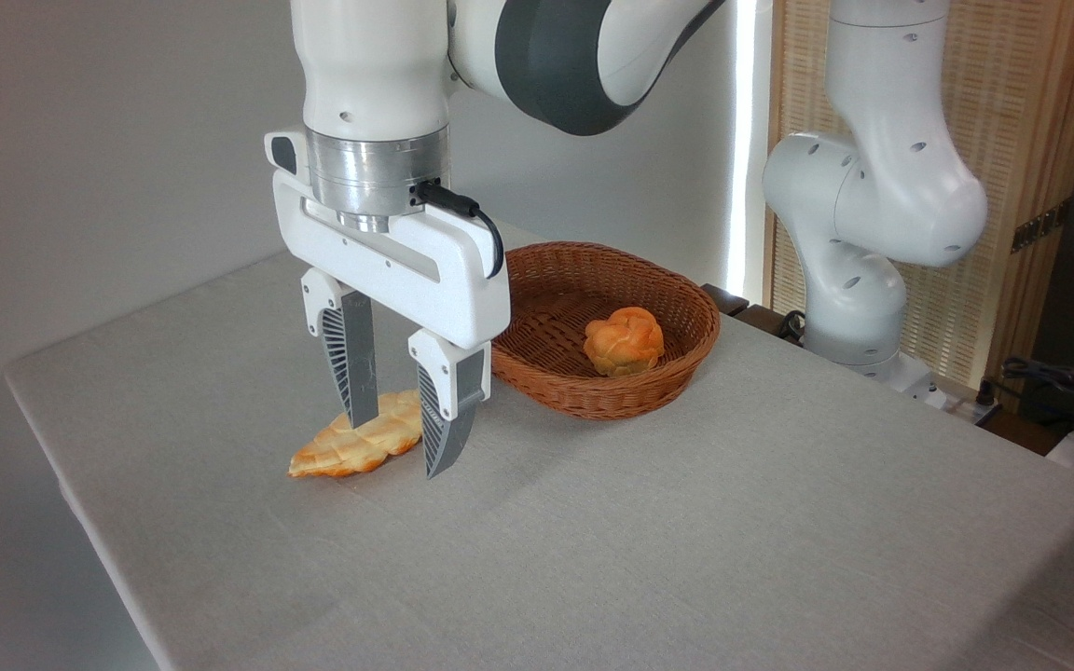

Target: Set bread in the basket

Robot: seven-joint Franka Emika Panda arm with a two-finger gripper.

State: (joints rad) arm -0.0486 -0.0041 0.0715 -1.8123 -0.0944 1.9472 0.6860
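**Bread on the surface, not yet in the basket**

Bread lying flat on the grey-clothed surface, just left of the basket and outside it. The hand at the loaf in the picture: fingers apart. Whether the fingers touch the bread, impossible to tell. No lift yet, judging by the loaf resting on the cloth.

Likely before the grasp stage, so early on. Left to do: any lowering of the hand still needed, closing on the loaf, raising it, carrying it right over the rim, releasing.

Basket upright, shallow, holding one small round knotted bun on its right side; left half of the floor free.
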